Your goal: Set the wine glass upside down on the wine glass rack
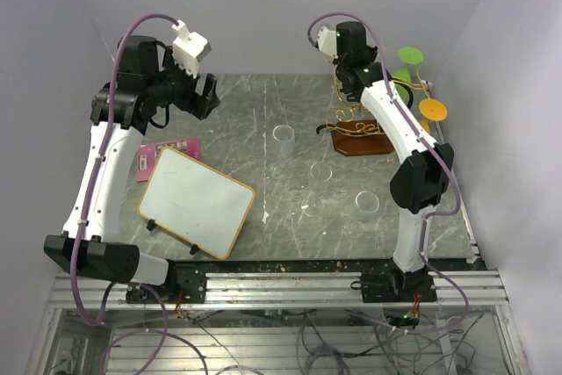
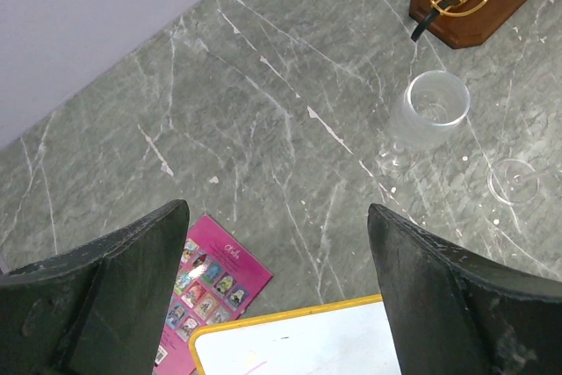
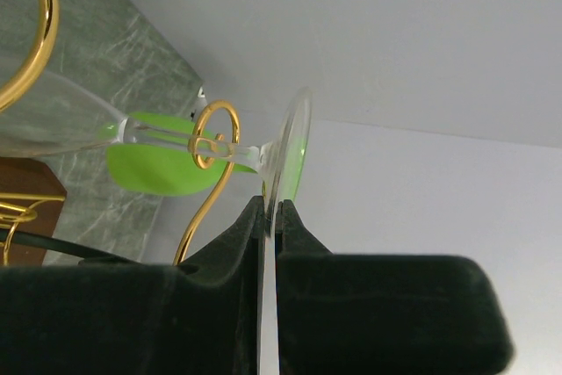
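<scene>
My right gripper (image 3: 270, 208) is shut on the thin foot of a clear wine glass (image 3: 290, 142). The glass lies sideways in the right wrist view, its stem (image 3: 167, 136) passing a curled gold hook (image 3: 211, 133) of the wine glass rack. Its bowl (image 3: 53, 116) reaches to the left. In the top view the right gripper (image 1: 347, 85) is over the rack (image 1: 360, 133), a gold and black wire stand on a reddish-brown base. My left gripper (image 2: 277, 243) is open and empty, held high over the table's left part (image 1: 204, 98).
Several other clear glasses stand on the grey marble table (image 1: 283, 133) (image 1: 321, 171) (image 1: 367, 203). Two show in the left wrist view (image 2: 430, 111). A yellow-framed whiteboard (image 1: 198, 201) and a pink card (image 1: 167, 154) lie at the left. Green (image 1: 410, 56) and orange (image 1: 433, 110) discs sit at the rack's right end.
</scene>
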{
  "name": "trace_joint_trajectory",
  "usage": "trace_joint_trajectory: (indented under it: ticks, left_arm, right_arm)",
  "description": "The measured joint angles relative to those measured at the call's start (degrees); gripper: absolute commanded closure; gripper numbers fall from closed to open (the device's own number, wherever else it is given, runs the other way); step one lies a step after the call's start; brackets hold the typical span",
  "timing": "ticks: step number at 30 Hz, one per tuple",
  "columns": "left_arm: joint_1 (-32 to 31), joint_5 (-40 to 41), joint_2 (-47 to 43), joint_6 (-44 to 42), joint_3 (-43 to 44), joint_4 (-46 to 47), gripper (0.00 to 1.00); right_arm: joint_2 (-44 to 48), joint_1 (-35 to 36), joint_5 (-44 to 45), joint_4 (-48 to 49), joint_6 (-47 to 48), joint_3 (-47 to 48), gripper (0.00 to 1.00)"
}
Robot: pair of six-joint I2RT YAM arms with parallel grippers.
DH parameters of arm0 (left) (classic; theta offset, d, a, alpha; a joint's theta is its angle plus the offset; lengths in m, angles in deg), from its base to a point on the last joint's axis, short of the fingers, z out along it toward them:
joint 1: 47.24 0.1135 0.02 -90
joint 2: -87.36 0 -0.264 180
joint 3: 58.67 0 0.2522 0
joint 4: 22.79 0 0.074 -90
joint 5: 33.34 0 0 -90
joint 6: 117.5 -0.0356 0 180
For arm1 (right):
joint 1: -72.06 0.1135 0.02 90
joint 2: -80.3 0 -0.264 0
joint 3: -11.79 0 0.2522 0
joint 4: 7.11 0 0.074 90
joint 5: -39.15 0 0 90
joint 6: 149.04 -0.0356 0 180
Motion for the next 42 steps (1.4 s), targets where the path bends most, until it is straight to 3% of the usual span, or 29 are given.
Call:
trace_joint_trajectory:
  ticks: [21,42]
  left_arm:
    - [0.0,-0.2,0.4,0.0,0.0,0.0,0.06]
    - [0.0,-0.2,0.5,0.0,0.0,0.0,0.05]
  right_arm:
    - [0.9,-3.1,1.3,-1.9,0.0,-2.0,1.00]
    - [-5.8,-3.5,1.6,-0.6,0.4,6.0,1.00]
